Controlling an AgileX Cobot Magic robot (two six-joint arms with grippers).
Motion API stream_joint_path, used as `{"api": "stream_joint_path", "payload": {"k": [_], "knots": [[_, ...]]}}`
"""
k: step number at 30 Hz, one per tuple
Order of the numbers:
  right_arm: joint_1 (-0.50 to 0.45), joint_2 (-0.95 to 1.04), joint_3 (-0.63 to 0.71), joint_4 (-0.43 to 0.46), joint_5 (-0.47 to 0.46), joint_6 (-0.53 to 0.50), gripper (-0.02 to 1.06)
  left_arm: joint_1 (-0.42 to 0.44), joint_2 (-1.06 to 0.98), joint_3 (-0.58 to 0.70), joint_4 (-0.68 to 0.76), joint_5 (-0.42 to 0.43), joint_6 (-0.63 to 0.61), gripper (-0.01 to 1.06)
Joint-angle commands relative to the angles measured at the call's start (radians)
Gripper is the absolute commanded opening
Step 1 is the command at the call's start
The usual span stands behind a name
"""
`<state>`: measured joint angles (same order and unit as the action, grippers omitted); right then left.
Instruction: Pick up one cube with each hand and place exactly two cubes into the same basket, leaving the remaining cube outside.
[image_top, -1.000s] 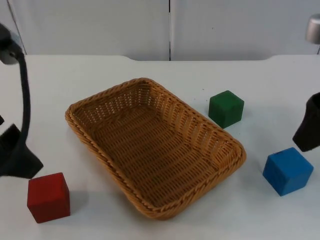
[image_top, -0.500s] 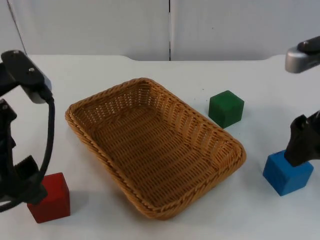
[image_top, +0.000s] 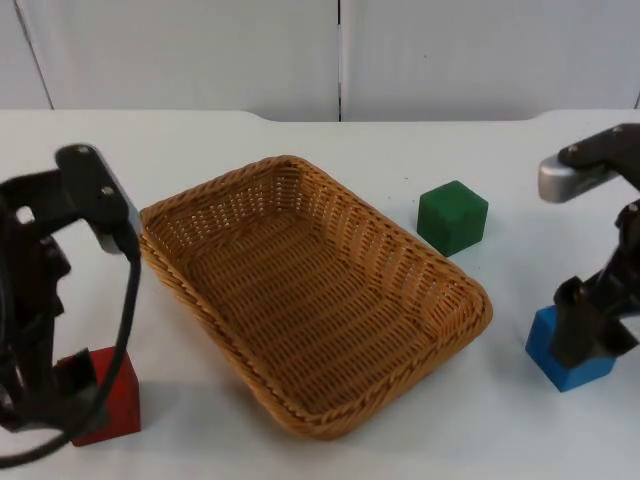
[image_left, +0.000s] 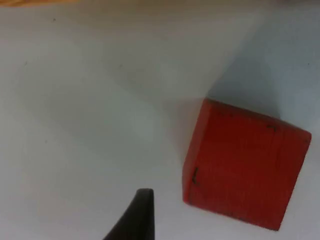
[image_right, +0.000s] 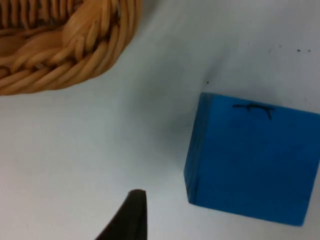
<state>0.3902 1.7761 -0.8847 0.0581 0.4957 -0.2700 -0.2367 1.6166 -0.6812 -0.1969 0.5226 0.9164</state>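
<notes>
A woven basket (image_top: 460, 285) lies slantwise in the middle of the table, with nothing in it. The red cube (image_top: 112, 403) sits near the front left, and my left gripper (image_top: 68, 388) hangs low over its left side, open. In the left wrist view one black fingertip (image_left: 138, 219) stands a short gap beside the red cube (image_left: 245, 170). The blue cube (image_top: 566, 362) rests at the front right under my right gripper (image_top: 588, 335), also open. Its fingertip (image_right: 129, 220) stands apart from the blue cube (image_right: 250, 160). The green cube (image_top: 452, 217) stands alone behind the basket's right end.
The basket rim (image_right: 75, 55) lies close to the blue cube. The grey partition wall (image_top: 340, 55) closes off the back of the table. White table top (image_top: 500, 430) stretches in front of the basket.
Both arms have swung inward and down. The left arm now covers the red cube's left side, and the right arm has come down above the blue cube.
</notes>
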Motion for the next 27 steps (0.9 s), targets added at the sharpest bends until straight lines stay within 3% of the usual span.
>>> {"api": "stream_joint_path", "payload": {"k": [1, 18, 27], "knots": [[0.004, 0.016, -0.007, -0.003, -0.019, 0.000, 1.05, -0.011, 0.014, -0.005, 0.023, -0.020, 0.011, 1.05], [0.004, 0.091, -0.007, -0.001, -0.166, 0.000, 1.05, -0.013, 0.162, -0.005, 0.029, -0.134, 0.045, 1.05], [0.004, 0.126, -0.007, -0.001, -0.178, 0.000, 1.05, -0.013, 0.182, -0.005, 0.029, -0.167, 0.045, 1.05]]}}
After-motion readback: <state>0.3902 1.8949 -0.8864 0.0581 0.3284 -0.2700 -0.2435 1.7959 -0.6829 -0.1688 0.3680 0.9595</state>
